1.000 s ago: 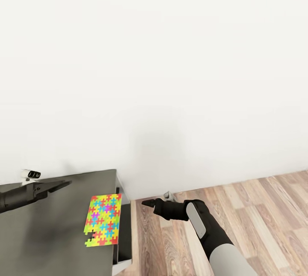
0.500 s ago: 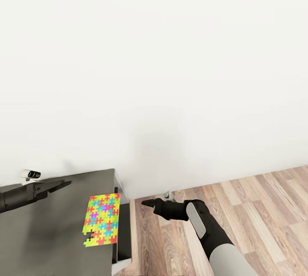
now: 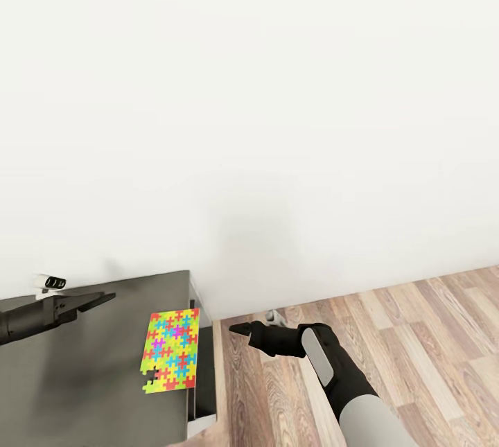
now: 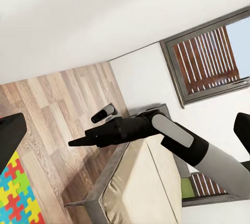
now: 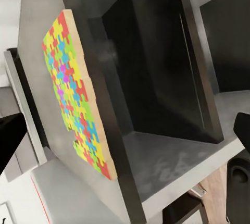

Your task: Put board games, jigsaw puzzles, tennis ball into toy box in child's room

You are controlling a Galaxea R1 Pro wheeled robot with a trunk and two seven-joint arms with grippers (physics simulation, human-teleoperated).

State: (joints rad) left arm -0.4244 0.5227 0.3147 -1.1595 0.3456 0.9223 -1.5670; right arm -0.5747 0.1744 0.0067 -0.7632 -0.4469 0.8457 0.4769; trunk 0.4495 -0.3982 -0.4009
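Bright colours cover the jigsaw puzzle [image 3: 171, 350], a thin flat rectangle made of many little locking pieces. It lies on a dark grey desk [image 3: 76, 378], right at the desk's edge, close to the white wall [image 3: 277, 121]. One edge piece near a corner looks like it is missing. In the right wrist view the same puzzle [image 5: 78, 96] sticks out a little over the edge of the desk top, with an open shelf space under it.

The left gripper [image 3: 93, 300] hangs over the desk, a little way from the puzzle. Its tips look wide apart and it holds nothing. The right gripper [image 3: 239, 328] is out over the wood floor [image 3: 402, 336], just beside the desk's end. It looks wide open too, and it is empty. The left wrist view shows that right gripper [image 4: 78, 141] above the floor, with the beige bed [image 4: 140, 193] below.

The next job is likely to pick up the puzzle. It is so thin that grabbing it from above would be hard. A good way is to slide it a bit further over the edge, then pinch it from the side.
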